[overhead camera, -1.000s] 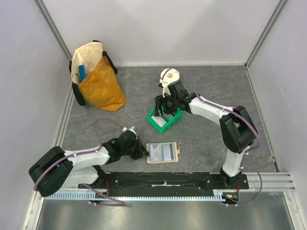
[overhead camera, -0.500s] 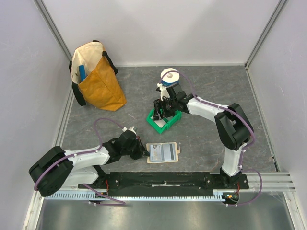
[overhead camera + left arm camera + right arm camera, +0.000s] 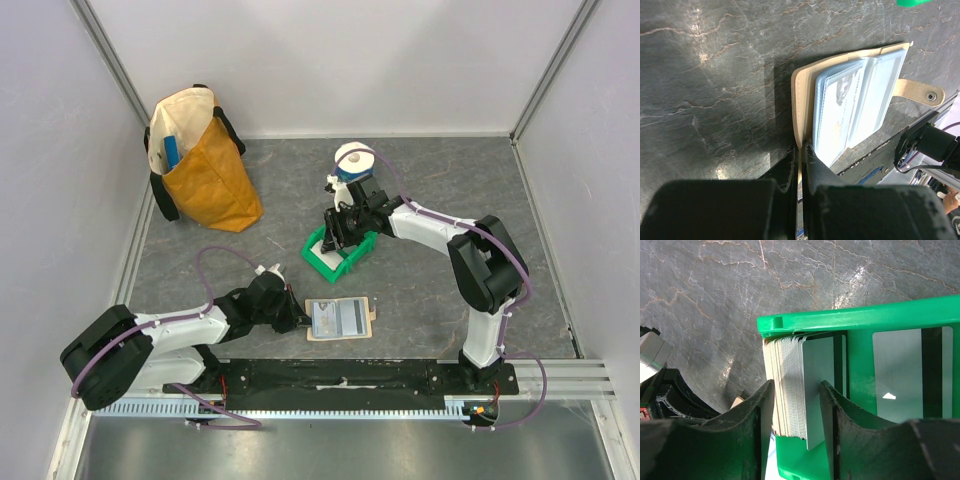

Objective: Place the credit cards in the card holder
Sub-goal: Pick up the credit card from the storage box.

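Right gripper (image 3: 796, 390): fingers standing half-spread, straddling the upright stack of pale grey plastic credit cards (image 3: 790, 360) in the green plastic bin (image 3: 860, 320). You are aiming for one outer card only. Left gripper (image 3: 800, 150): fingers pinching the tan leather-like folding card holder (image 3: 801, 95) by its cover edge.

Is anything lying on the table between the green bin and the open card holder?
No. In the top view, the stretch of table between the green bin and the card holder is bare.
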Tool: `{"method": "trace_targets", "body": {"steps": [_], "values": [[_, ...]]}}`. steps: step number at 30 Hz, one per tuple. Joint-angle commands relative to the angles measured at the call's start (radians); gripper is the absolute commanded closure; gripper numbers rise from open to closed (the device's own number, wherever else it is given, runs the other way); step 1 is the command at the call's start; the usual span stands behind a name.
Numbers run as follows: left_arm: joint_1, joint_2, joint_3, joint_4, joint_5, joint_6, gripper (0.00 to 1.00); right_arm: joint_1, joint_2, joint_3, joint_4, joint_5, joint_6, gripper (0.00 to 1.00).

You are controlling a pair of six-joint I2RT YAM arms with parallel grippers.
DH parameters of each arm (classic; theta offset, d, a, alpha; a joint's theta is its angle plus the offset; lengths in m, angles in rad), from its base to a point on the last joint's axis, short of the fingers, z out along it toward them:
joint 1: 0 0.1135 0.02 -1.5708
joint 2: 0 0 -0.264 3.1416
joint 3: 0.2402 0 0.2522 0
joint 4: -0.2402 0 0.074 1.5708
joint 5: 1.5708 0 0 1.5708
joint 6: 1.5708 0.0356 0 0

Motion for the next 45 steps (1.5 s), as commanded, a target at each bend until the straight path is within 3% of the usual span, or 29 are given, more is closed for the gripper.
{"method": "trace_targets", "body": {"steps": [1,11,30,37,45], "values": [[0.004,0.014,0.015,-0.016,-0.007,0.02,0.98,0.001,-0.034,0.027,-0.02,0.005,-0.015,0.54],[0.005,0.018,0.018,-0.016,-0.007,0.023,0.98,-0.001,-0.04,0.027,-0.03,0.014,-0.025,0.73],[0.002,0.015,0.019,-0.016,-0.006,0.022,0.98,-0.012,-0.061,0.023,-0.032,0.006,-0.035,0.81],[0.004,0.014,0.015,-0.016,-0.004,0.019,0.98,-0.013,-0.046,0.005,-0.038,0.117,-0.051,0.87],[0.004,0.026,0.019,-0.013,-0.006,0.02,0.98,-0.006,-0.019,0.0,-0.05,0.166,-0.066,0.87]]}}
